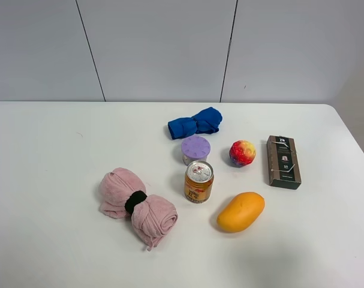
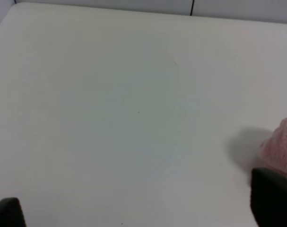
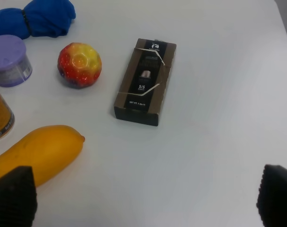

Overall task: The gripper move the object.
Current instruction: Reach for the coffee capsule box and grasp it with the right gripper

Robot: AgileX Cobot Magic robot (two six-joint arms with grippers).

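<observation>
The dark-brown flat box (image 1: 283, 162) with white print lies flat at the right of the table, right of the ball and beyond the mango. In the right wrist view the box (image 3: 144, 81) lies ahead of my right gripper (image 3: 143, 201), which is open and empty, its dark fingertips (image 3: 13, 196) spread wide and apart from the box. My left gripper (image 2: 138, 213) is open and empty over bare table, with a pink towel (image 2: 281, 146) beside one fingertip (image 2: 273, 198). Neither arm shows in the exterior high view.
A mango (image 1: 240, 211), an orange-gold can (image 1: 198, 181), a purple lidded tub (image 1: 195, 149), a red-yellow ball (image 1: 242, 153), a blue cloth (image 1: 195, 123) and a tied pink towel (image 1: 137, 205) lie around the table's middle. The table's right edge (image 1: 355, 150) runs close to the box.
</observation>
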